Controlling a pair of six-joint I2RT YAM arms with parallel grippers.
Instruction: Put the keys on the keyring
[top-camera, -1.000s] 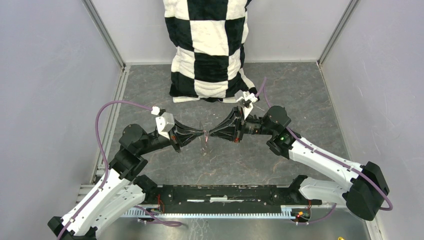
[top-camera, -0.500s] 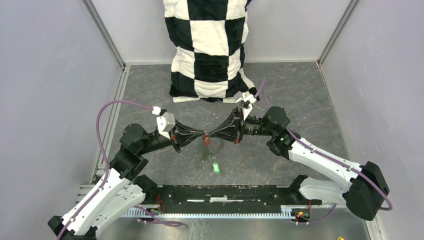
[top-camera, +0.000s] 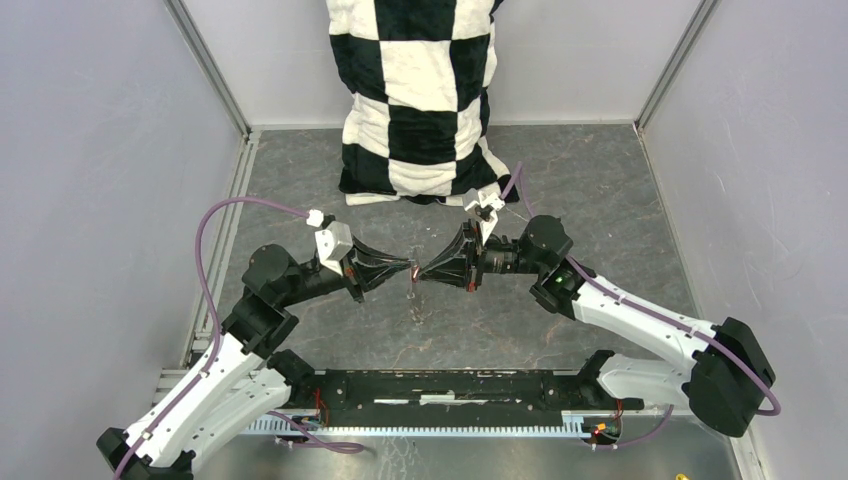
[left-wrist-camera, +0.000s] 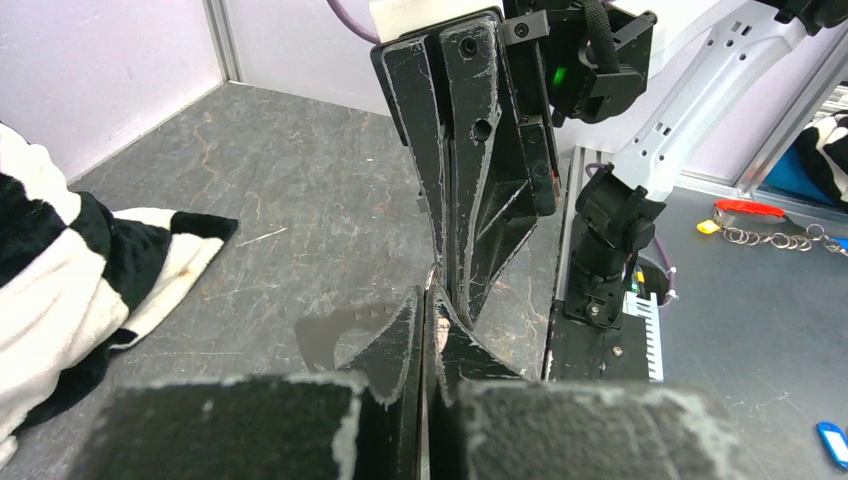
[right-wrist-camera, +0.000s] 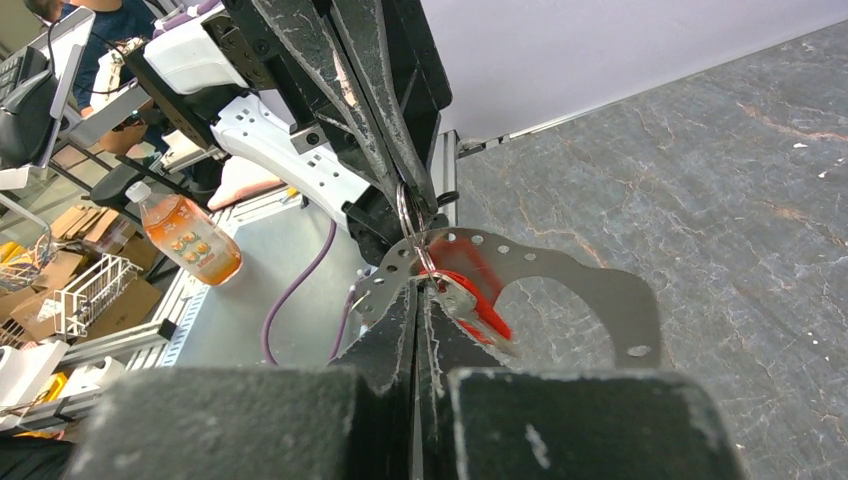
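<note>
The left fingers (top-camera: 388, 268) and the right fingers (top-camera: 447, 268) meet tip to tip above the middle of the desk (top-camera: 600, 200), with the chequered cushion (top-camera: 420, 100) at 12 o'clock from them. Over the last second the right fingers have closed fully, so both pairs are now shut. The right wrist view shows the left pair pinching the top of the keyring (right-wrist-camera: 560, 265), a silvery loop hanging in the air. The right pair is shut at its rim just beside the red key (right-wrist-camera: 478, 290); whether it grips the loop or the key's head I cannot tell. The red key lies against the loop and looks threaded on, though the joint itself is hidden. Half a second ago a green key showed at 6 o'clock below the fingertips; now no green shows in any view, only a thin glint hanging there. My reading: the red key is on or nearly on, while the green key is unaccounted for and needs finding before the task can finish
</note>
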